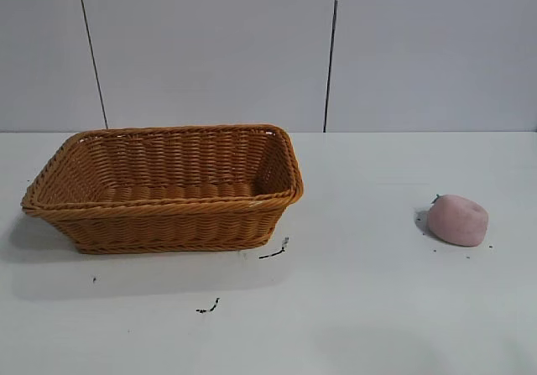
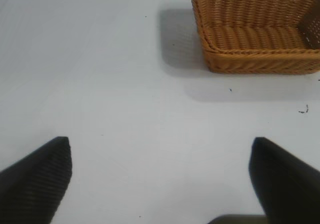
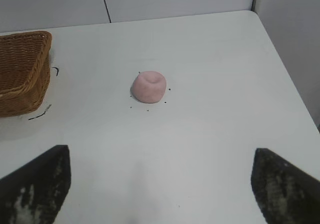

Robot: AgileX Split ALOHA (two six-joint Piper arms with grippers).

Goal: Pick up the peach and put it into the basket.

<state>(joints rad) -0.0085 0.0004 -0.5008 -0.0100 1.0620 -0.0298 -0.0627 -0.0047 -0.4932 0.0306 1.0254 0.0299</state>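
Observation:
The pale pink peach [image 1: 457, 220] lies on the white table at the right, dimple up, and in the right wrist view the peach [image 3: 148, 87] sits well ahead of my fingers. An orange-brown wicker basket [image 1: 168, 186] stands at the left with nothing in it. My right gripper [image 3: 161, 159] is open, far short of the peach, nothing between its fingers. My left gripper [image 2: 161, 156] is open too, over bare table, with the basket [image 2: 260, 58] some way off. Neither arm shows in the exterior view.
Small black marks [image 1: 274, 252] lie on the table in front of the basket, and dark specks surround the peach. The table's edge and a wall panel [image 3: 295, 58] run well beyond the peach on the right. White table stretches between basket and peach.

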